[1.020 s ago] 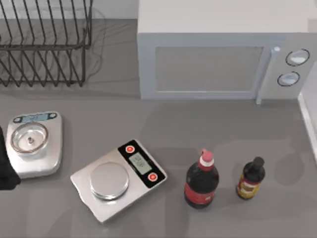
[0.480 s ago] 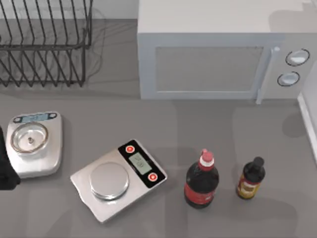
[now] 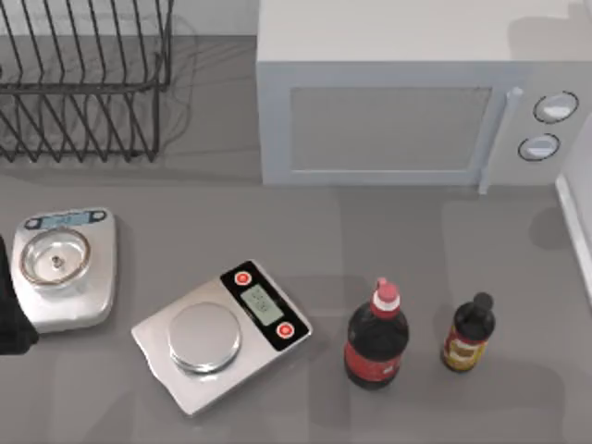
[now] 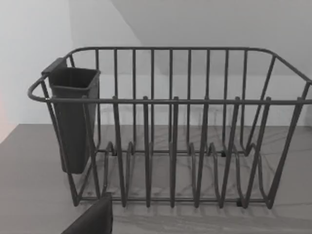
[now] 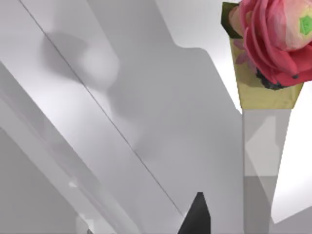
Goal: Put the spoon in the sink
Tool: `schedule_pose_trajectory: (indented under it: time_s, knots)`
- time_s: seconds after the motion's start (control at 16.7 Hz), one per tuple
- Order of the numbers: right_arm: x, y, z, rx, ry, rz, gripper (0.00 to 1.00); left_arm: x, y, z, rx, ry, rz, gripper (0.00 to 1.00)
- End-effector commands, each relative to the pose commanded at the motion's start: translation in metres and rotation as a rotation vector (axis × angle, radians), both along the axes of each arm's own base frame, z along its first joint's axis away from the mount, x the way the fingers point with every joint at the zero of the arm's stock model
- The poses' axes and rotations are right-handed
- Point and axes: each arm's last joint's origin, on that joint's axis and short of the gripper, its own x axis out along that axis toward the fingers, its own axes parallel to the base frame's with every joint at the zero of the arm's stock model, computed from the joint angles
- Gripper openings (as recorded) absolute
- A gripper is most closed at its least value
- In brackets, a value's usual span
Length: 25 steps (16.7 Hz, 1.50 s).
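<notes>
A grey counter [image 3: 370, 236] carried a microwave [image 3: 407, 111], a dish rack [image 3: 83, 83], two scales and two bottles. No spoon could be made out, nor a sink, so the task was judged barely begun. Whether either end effector was apart could not be told.

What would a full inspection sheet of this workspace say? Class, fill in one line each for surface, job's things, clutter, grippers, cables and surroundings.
Surface: grey table.
Job's things: spoon and sink, nothing seen.
Clutter: two kitchen scales, cola bottle, small dark bottle.
Grippers: left arm at the table's left edge, fingers not judged.
Cables: nothing seen.
Surroundings: microwave, wire dish rack with a dark cutlery holder, pink flower in a vase.
</notes>
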Motion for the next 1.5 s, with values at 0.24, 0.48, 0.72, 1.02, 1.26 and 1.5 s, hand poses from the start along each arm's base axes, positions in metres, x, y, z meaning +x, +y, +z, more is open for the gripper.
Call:
schedule_pose_trajectory:
  time_s: [0.24,0.48,0.72,1.02,1.26,1.5]
  knots:
    - [0.003,0.001,-0.002,-0.003,-0.021,0.006,0.0,0.0,0.0,0.0,0.0,0.0,0.0,1.0]
    - [0.004,0.003,-0.026,0.001,0.008,0.011,0.0,0.0,0.0,0.0,0.0,0.0,0.0,1.0]
    - [0.003,0.004,-0.042,0.0,0.006,0.008,0.0,0.0,0.0,0.0,0.0,0.0,0.0,1.0]
    - [0.003,0.004,-0.043,-0.001,0.002,0.008,0.0,0.0,0.0,0.0,0.0,0.0,0.0,1.0]
    - [0.003,0.004,-0.043,-0.001,0.002,0.008,0.3,0.0,0.0,0.0,0.0,0.0,0.0,1.0]
    - [0.003,0.004,-0.043,-0.001,0.002,0.008,0.6,0.0,0.0,0.0,0.0,0.0,0.0,1.0]
